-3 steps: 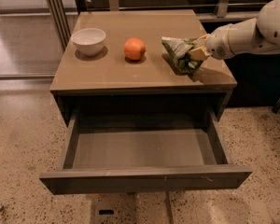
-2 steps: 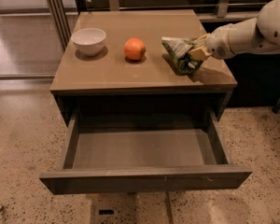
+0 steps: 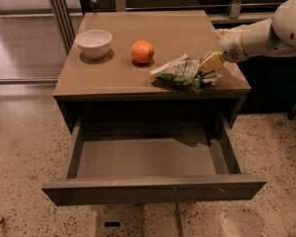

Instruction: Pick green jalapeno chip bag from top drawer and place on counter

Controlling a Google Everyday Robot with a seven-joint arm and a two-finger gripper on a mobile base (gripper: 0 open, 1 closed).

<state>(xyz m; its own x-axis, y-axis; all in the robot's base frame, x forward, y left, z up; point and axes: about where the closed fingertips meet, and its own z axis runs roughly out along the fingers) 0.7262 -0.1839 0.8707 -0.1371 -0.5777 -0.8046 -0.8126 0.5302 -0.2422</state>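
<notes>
Speckled terrazzo floor (image 3: 19, 147) surrounds a dark cabinet; metal rails run behind it. Counter (image 3: 153, 28): glossy tan top, directly under the gripper. Top drawer (image 3: 153, 191): pulled out wide, below and forward of the gripper, its flat front panel nearest the camera, its inner bottom panel in full view. White arm (image 3: 266, 33) enters from the right edge and reaches over the counter's right side. Gripper (image 3: 212, 63): low over the counter's front-right corner, in contact with the right end of the green jalapeno chip bag (image 3: 182, 73); it is open and has released the bag. Bag lies crumpled on the counter, extending leftward from the gripper, close to the front edge. White bowl (image 3: 93, 42): far left of the gripper, well apart from the bag. Orange fruit (image 3: 142, 51): between bowl and bag, left of the gripper and slightly farther back, near the bag's far tip but not touching. Nothing lies between gripper and bag.
</notes>
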